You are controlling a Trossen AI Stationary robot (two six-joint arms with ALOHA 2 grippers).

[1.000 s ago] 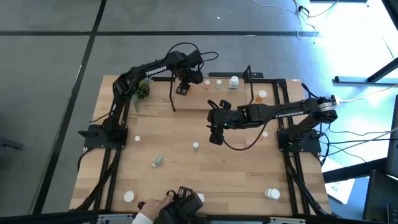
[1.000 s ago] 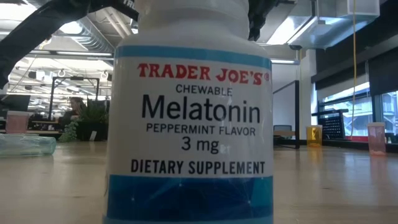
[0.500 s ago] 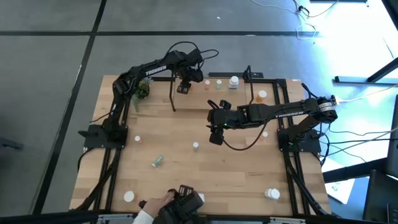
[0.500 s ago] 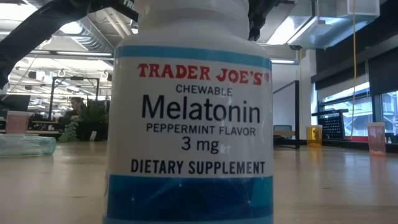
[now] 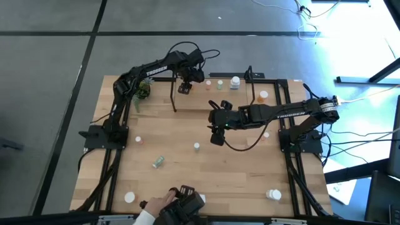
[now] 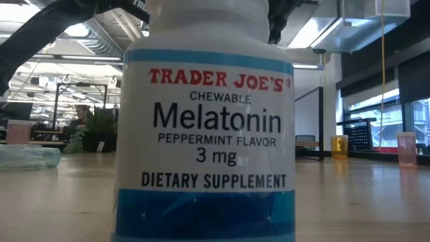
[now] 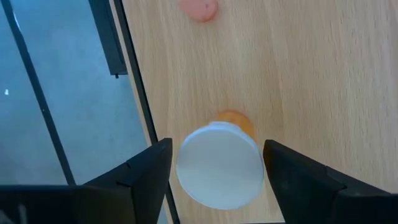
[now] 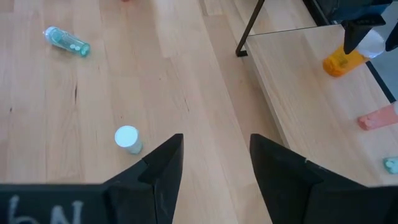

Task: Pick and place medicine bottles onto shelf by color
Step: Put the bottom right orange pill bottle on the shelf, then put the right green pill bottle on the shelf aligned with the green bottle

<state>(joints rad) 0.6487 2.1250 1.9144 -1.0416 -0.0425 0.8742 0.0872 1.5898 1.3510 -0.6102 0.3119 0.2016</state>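
My left gripper [image 5: 183, 89] reaches down over the shelf [image 5: 250, 105] at the table's far side. Its open fingers stand on either side of the white cap [image 7: 217, 173] of an upright orange medicine bottle [image 8: 339, 62] resting on the shelf board [image 7: 298, 74], a thin gap showing on each side. A pink bottle [image 8: 376, 118] and a green one [image 8: 390, 165] lie farther along the shelf. My right gripper [image 5: 217, 135] hangs open above mid-table, holding nothing; a small white-capped bottle [image 8: 127, 138] stands on the table below it.
Loose bottles are scattered over the table: a green one lying down [image 5: 158, 162], white-capped ones [image 5: 129, 197] [image 5: 273, 195]. A big white Melatonin bottle [image 6: 205, 134] fills the low view. A potted plant [image 5: 144, 89] stands far left. A person's hand [image 5: 147, 215] is at the near edge.
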